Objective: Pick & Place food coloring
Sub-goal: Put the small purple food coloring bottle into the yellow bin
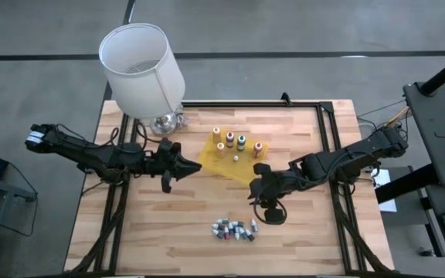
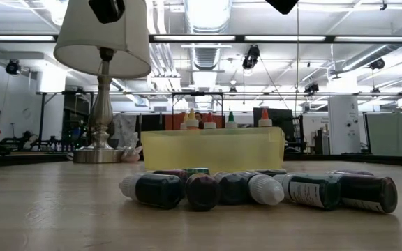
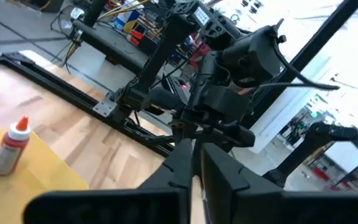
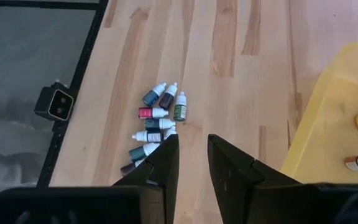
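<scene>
Yellow tray [image 1: 238, 166] is sitting mid-table, holding upright bottles [image 1: 240, 142]. Small vials [image 1: 232, 229] are lying clustered on the wood nearer the front edge than the tray. Left gripper [image 1: 168, 183] is hovering beside the tray, clenched and empty. Right gripper [image 4: 190, 163] is hanging between tray and vials, fingers [image 4: 230, 171] slightly parted, grasping nothing.

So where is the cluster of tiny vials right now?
In the high view the tiny vials lie loose on the wooden table near its front edge, below the yellow tray and just left of the right gripper.
</scene>
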Motion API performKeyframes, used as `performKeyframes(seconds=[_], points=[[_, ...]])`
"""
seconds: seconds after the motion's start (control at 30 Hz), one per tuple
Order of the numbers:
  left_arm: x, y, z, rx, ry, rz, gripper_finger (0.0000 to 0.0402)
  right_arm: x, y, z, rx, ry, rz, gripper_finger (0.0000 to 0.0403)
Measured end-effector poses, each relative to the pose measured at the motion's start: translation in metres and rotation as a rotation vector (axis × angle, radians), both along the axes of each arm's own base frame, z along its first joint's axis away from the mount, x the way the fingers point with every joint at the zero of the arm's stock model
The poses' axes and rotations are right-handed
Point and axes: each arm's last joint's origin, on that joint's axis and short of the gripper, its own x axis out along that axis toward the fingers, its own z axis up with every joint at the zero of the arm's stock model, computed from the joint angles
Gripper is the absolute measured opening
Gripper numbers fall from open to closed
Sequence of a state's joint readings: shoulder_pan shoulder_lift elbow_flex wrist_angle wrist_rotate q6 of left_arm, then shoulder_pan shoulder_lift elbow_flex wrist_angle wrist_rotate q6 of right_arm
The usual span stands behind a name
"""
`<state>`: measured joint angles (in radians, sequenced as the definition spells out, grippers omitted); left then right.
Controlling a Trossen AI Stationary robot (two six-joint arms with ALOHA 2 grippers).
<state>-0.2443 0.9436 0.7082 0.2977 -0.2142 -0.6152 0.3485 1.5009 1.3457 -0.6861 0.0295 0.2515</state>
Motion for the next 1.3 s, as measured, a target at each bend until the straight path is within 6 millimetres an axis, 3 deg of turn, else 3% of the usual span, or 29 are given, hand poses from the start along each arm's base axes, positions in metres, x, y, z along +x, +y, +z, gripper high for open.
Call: performKeyframes(seconds=[0.33,0.77,0.87,1.1,1.3], points=[[-0.003,0.0,0.003,0.141,-0.02,-0.014,0.0,0.001,0.005,0.003,0.182,0.018,-0.158,0.0095],[-0.003,0.0,0.003,0.141,-0.021,-0.014,0.0,-0.005,0.032,-0.001,0.367,0.118,-0.284,0.0166],[-0.003,0.0,0.003,0.135,-0.019,-0.014,0.0,0.0,0.039,-0.009,0.376,0.14,-0.29,0.0179],[-0.002,0.0,-0.001,0.07,-0.004,-0.019,0.0,0.026,0.062,-0.049,0.424,0.252,-0.18,0.019],[-0.002,0.0,-0.001,0.035,0.0,-0.022,0.0,0.042,0.069,-0.077,0.373,0.322,-0.181,0.019]])
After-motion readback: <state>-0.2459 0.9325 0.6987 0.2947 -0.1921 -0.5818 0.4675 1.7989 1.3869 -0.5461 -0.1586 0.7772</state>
